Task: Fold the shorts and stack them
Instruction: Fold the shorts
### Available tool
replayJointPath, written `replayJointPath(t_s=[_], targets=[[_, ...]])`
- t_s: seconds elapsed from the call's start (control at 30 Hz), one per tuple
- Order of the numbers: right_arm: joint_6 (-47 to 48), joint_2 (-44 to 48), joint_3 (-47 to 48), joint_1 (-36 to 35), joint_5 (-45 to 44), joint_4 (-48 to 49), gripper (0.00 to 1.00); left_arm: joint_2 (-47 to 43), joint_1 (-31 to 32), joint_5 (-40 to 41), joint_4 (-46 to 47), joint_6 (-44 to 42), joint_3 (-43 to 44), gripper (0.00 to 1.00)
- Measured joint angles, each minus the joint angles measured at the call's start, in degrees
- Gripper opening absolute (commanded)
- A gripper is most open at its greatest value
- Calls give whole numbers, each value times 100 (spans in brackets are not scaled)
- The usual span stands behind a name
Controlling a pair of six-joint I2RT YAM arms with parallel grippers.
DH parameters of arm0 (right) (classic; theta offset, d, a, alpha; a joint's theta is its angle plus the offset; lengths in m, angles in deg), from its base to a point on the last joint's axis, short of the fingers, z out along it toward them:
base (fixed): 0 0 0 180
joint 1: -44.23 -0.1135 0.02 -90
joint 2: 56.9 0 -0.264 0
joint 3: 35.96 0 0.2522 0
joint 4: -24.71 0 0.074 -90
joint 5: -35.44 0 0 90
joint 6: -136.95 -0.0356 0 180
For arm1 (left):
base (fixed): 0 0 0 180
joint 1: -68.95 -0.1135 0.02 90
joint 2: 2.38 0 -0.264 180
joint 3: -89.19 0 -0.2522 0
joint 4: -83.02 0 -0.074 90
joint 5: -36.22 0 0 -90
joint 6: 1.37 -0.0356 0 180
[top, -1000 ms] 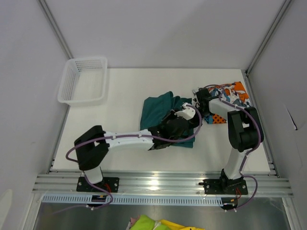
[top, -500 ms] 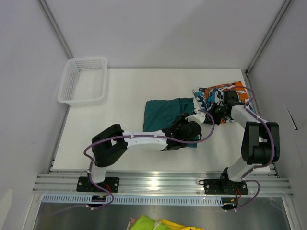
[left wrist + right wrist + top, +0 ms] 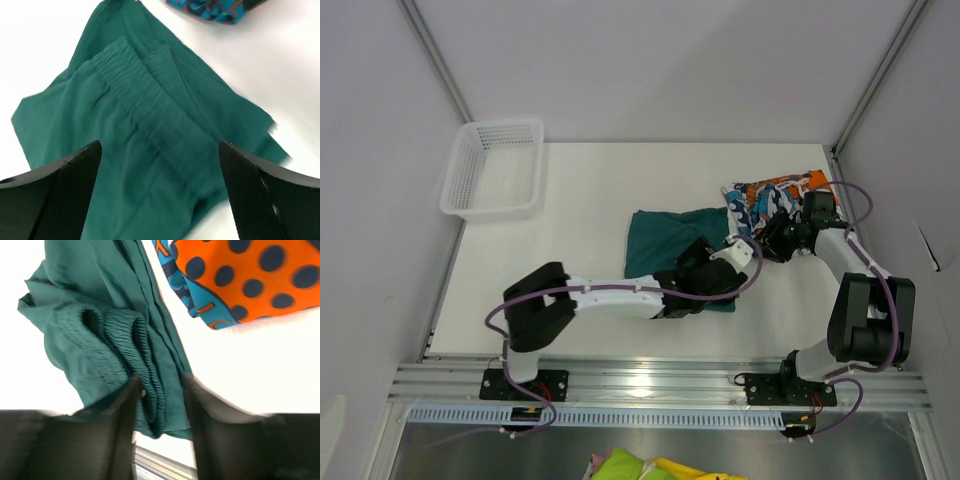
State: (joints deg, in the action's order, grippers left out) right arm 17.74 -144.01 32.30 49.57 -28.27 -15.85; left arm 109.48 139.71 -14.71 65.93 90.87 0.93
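Left arm reaches low rightward, left gripper (image 3: 159, 160) over the dark teal shorts (image 3: 125, 100), jaws released wide. Right arm folds inward; right gripper (image 3: 160, 390) hovers beside the teal shorts, grip undeterminable.

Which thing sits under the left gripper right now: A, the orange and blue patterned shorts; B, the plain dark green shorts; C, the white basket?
B: in the left wrist view the dark green shorts lie below the open left gripper, the patterned shorts off at the top edge.
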Motion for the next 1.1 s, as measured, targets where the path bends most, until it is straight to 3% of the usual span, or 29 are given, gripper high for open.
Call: replayJointPath(t_s=[0.03,0.17,0.33,0.53,0.67,0.83,0.97,1.1], targets=[[-15,107,-50,37,-15,20,64,-258,-7,-210,13,61,-212,99],[-103,546,-179,101,-37,155,95,-1703,-173,-1005,136,407,-883,99],[-118,1019,-376,48,107,391,97,-3230,-857,-1609,238,960,-1108,99],[-579,1923,-1189,-529,-87,560,97,-3069,-2133,-2345,-214,1727,-1325,99],[-1836,3458,-2216,-1952,-1062,485,100,-2868,-2583,-2756,-708,2135,-1794,99],[-3803,5036,-2782,-3969,-2776,240,100,-2883,-2610,-2940,-968,2444,-1917,99],[-5084,4940,-2800,-5355,-3958,258,99,-3077,-2605,-2900,-1067,2586,-1941,99],[-5897,3985,-2999,-5930,-4433,863,100,-3486,-2612,-2782,-1178,2730,-2087,99]])
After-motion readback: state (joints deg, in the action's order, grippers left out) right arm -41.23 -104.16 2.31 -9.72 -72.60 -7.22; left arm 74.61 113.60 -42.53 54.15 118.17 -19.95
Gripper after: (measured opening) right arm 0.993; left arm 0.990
